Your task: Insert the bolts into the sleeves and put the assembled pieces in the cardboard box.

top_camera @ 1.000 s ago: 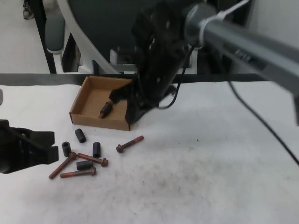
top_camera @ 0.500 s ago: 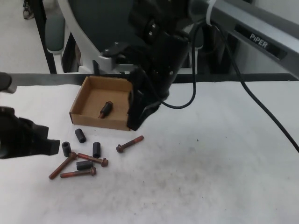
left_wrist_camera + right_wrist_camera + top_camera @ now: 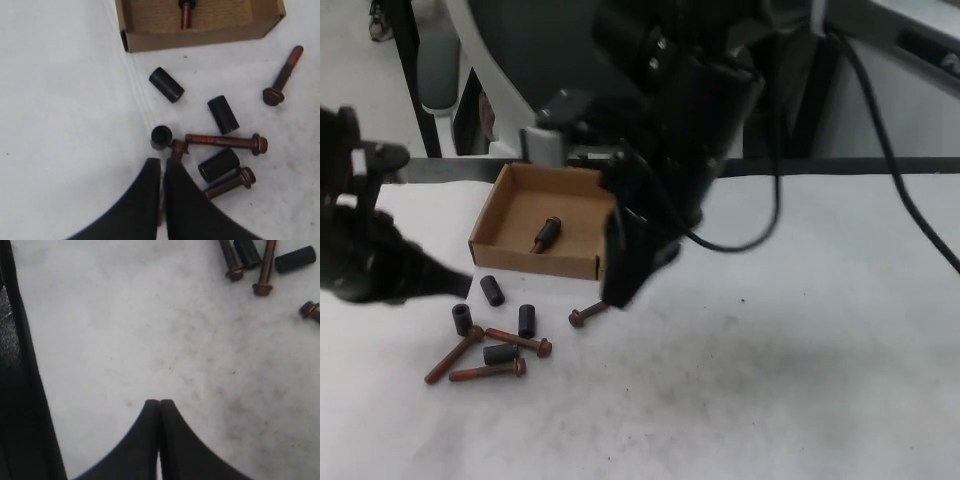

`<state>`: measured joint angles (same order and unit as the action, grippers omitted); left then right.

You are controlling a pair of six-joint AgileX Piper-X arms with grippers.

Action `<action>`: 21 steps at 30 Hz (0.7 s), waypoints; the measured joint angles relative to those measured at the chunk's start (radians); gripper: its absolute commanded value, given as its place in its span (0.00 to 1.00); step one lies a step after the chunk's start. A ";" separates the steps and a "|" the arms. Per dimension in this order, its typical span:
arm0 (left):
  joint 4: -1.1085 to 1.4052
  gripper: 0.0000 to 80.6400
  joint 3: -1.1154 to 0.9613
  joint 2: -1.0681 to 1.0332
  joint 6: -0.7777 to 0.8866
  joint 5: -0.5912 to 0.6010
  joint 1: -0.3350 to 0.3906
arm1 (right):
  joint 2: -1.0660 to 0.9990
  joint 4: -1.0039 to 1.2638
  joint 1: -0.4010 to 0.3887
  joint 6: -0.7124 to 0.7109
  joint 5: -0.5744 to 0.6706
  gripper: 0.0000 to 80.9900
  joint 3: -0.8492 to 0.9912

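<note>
The cardboard box (image 3: 532,264) holds one bolt fitted in a sleeve (image 3: 547,234); its bolt end (image 3: 185,13) shows inside the box (image 3: 200,38). In front of it lie several black sleeves (image 3: 492,290) (image 3: 166,84) and several copper bolts (image 3: 517,341) (image 3: 226,142), loose on the white cloth. My left gripper (image 3: 455,283) (image 3: 162,161) is shut and empty, hovering over the end of the pile by an upright sleeve (image 3: 161,137). My right gripper (image 3: 618,290) (image 3: 160,402) is shut and empty, beside the box's front corner, partly covering one bolt (image 3: 585,314).
The white cloth (image 3: 770,380) stretches bare to the right of the parts. The right arm's cable (image 3: 840,215) trails across it. The bench's dark back edge (image 3: 840,166) runs behind the box. A grey chair (image 3: 440,70) stands beyond.
The right arm has swung from over the box down to its front corner, above the loose bolt. The left arm has risen and shifted toward the back. The parts lie unmoved.
</note>
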<state>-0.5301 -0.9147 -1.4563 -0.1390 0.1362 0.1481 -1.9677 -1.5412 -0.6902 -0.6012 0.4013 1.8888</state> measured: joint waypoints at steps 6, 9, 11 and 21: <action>-0.024 0.01 -0.072 -0.102 0.018 0.000 0.000 | 0.029 -0.003 0.001 -0.025 0.000 0.00 -0.164; -0.057 0.01 -0.127 -0.181 0.027 0.000 0.000 | 0.036 -0.002 0.001 -0.039 0.000 0.00 -0.210; -0.061 0.01 -0.138 -0.200 0.027 0.000 0.000 | 0.041 -0.002 0.001 -0.055 0.000 0.00 -0.244; -0.072 0.01 -0.226 -0.326 0.049 0.031 0.000 | 0.042 0.040 0.003 -0.078 0.000 0.00 -0.281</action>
<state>-0.6017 -1.1410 -1.7825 -0.0895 0.1671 0.1481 -1.9261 -1.5010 -0.6870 -0.6794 0.4013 1.6077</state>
